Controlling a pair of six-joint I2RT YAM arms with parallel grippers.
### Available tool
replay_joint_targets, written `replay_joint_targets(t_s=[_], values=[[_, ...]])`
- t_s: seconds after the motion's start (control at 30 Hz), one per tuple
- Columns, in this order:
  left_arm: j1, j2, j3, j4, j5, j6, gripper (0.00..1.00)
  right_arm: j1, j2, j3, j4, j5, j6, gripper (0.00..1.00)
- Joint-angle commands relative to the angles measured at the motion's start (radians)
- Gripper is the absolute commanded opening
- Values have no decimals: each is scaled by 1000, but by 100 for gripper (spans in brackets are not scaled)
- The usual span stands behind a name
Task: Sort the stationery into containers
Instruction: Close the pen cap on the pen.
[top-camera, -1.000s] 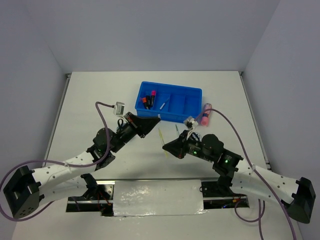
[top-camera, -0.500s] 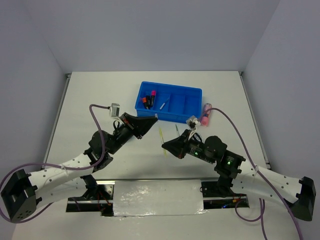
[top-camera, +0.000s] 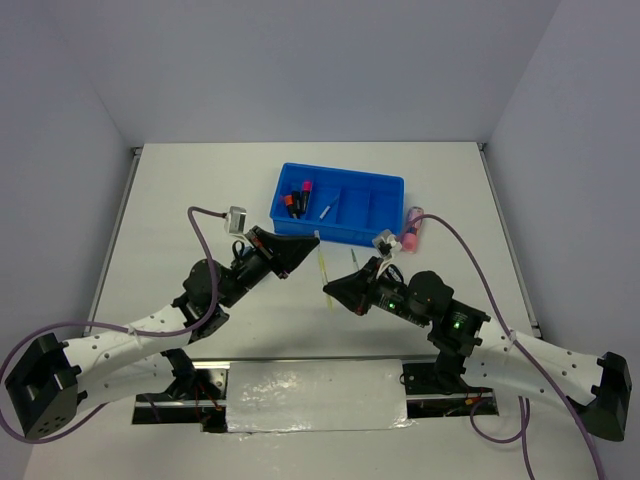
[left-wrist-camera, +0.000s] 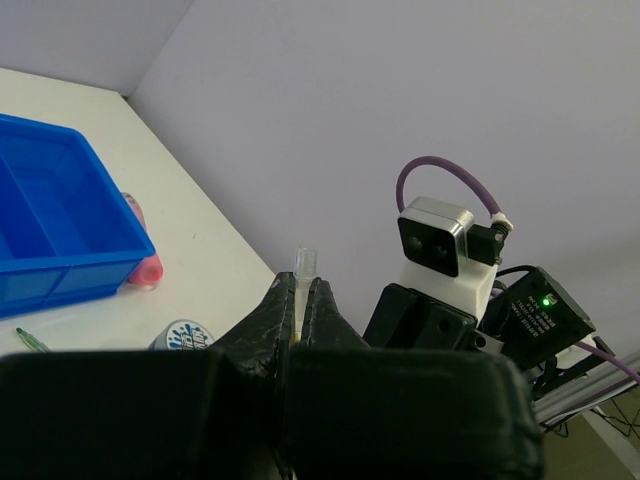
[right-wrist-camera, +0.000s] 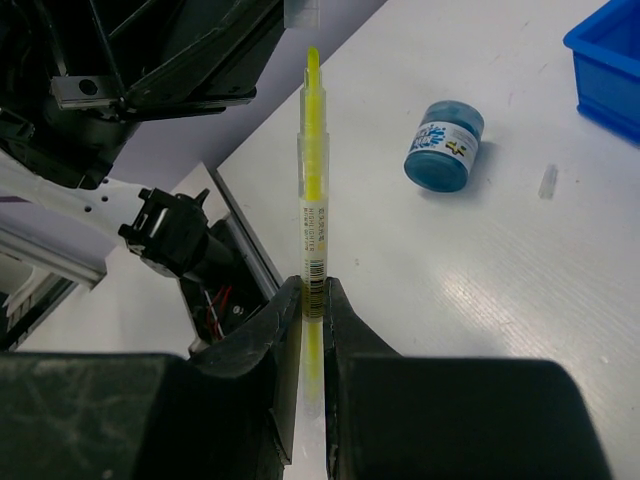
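Partly hidden, yellow pen (right-wrist-camera: 312, 200) in right claw (right-wrist-camera: 312, 292)

A white table (top-camera: 200, 180) bearing a blue tray (top-camera: 340, 236).
A pink tube (top-camera: 411, 228) lies beside the tray's right end; a blue-white roll (right-wrist-camera: 445, 145) nearby.

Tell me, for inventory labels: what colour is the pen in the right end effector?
The pen is yellow with clear casing; right wrist view shows it best.

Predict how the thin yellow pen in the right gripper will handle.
Probably stiff: the yellow pen juts straight from the right gripper, held only partway along its barrel. Likely light, being so slim. Its glossy clear barrel looks smooth, so it may slip or roll once released.
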Motion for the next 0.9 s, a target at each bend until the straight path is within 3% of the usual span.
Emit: replay_joint_targets(t_s=[0.0,0.87], values=[[-5,7,25,77,22,-4,0,9,0,44,42,14,-21,0],[-5,28,-4,99,39,-22,0,9,32,117,36,99,-27,0]])
